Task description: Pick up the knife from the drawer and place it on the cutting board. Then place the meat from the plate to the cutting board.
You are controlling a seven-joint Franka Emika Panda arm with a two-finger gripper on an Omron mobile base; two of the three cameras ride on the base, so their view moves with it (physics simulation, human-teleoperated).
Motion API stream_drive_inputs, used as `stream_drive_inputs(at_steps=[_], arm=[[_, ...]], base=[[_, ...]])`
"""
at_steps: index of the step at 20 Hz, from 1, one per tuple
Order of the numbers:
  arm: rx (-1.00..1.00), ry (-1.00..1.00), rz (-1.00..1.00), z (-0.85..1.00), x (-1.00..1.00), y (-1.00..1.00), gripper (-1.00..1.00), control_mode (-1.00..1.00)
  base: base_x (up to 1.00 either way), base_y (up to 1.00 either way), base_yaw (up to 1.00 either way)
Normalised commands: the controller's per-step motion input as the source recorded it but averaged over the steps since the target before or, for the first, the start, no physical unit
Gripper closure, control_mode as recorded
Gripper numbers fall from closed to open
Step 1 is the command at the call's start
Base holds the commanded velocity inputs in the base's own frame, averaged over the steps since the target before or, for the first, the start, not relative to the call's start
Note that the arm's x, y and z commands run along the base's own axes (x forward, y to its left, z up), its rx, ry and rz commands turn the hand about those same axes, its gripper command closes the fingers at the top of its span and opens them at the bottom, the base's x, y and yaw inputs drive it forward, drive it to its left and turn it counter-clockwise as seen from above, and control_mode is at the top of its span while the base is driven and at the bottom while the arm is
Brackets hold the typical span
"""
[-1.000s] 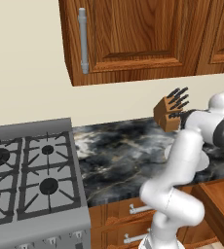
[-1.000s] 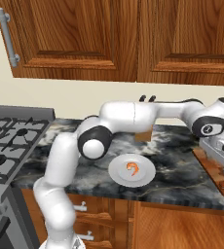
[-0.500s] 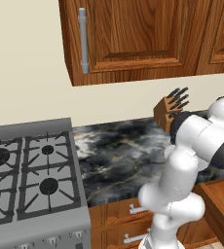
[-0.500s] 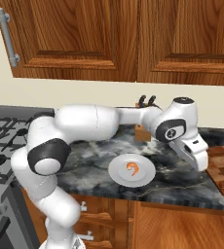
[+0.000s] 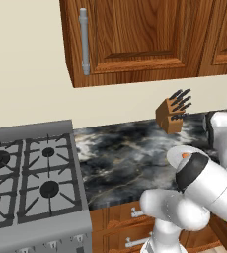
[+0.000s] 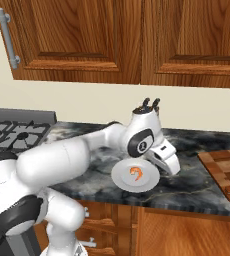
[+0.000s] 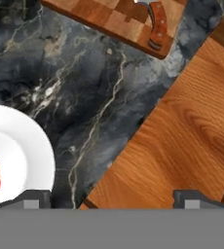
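Swung back from the cutting board [image 6: 227, 167], wide-spread fingers [image 7: 36, 198] hang beside plate [image 6: 122, 175]; hand view shows knife [image 7: 158, 26].

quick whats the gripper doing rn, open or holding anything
Gripper: open, holding nothing, hanging beside the plate with the meat on it.
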Motion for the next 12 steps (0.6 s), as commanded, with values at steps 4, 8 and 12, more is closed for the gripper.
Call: stream_drive_inputs(at_steps=[4,8,12], arm=[[-0.03,0.0,0.25,0.05,0.01,0.46,-1.0,-1.0],[-0.01,0.0,0.26,0.09,0.09,0.27,-1.0,-1.0],[-0.01,0.01,0.27,0.02,0.09,0.26,-1.0,-1.0]], base=[[0.0,0.0,0.0],[0.0,0.0,0.0],[0.0,0.0,0.0]])
